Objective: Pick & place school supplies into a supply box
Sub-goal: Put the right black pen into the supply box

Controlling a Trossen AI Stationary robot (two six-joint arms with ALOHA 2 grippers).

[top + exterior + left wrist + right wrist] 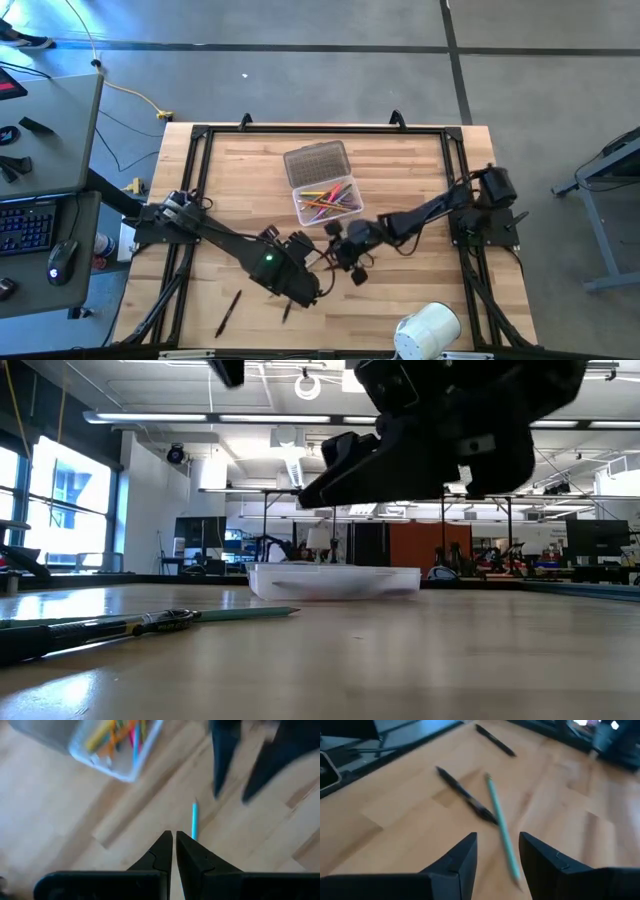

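Observation:
The clear supply box [326,203] sits mid-table with its ribbed lid [317,160] folded open on the far side; several coloured pens and pencils lie inside it [116,740]. A teal pencil [500,830] lies on the wood, crossing a black pen [465,795]. My right gripper [497,852] [357,272] hovers open above the teal pencil, one finger on either side, touching nothing. My left gripper [174,842] [318,288] is nearly shut, well above the teal pencil [193,820], pointing toward the box. One more dark pen lies near the table's near edge.
A fat white roll [428,330] stands at the near right corner. The two grippers are close together just on the near side of the box; my right gripper's fingers [235,765] show beyond my left one. Bare wood lies to the left and right of the box.

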